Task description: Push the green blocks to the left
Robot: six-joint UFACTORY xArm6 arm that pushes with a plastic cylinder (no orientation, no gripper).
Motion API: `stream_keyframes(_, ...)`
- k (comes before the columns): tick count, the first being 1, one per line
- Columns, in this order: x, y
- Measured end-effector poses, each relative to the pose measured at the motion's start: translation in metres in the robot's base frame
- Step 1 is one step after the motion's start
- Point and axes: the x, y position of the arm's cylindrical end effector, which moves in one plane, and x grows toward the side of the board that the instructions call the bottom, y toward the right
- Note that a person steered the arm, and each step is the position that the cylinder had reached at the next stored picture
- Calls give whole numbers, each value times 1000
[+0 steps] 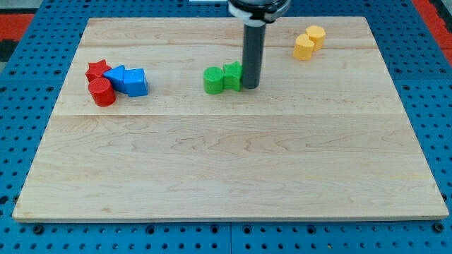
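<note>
Two green blocks sit side by side near the board's top centre: a green cylinder on the left and a green star-like block touching its right side. My tip stands against the right side of the green star block. The dark rod rises from it to the view's top.
A red star block, a red cylinder and two blue blocks cluster at the left. Two yellow blocks sit at the top right. The wooden board lies on a blue pegboard.
</note>
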Motion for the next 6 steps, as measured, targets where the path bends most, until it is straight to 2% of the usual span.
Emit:
stream_keyframes(1,3,-32)
stream_keyframes(2,-2,19)
stream_keyframes(3,-12,20)
stream_keyframes(5,-13,-44)
stream_keyframes(6,-22,-11)
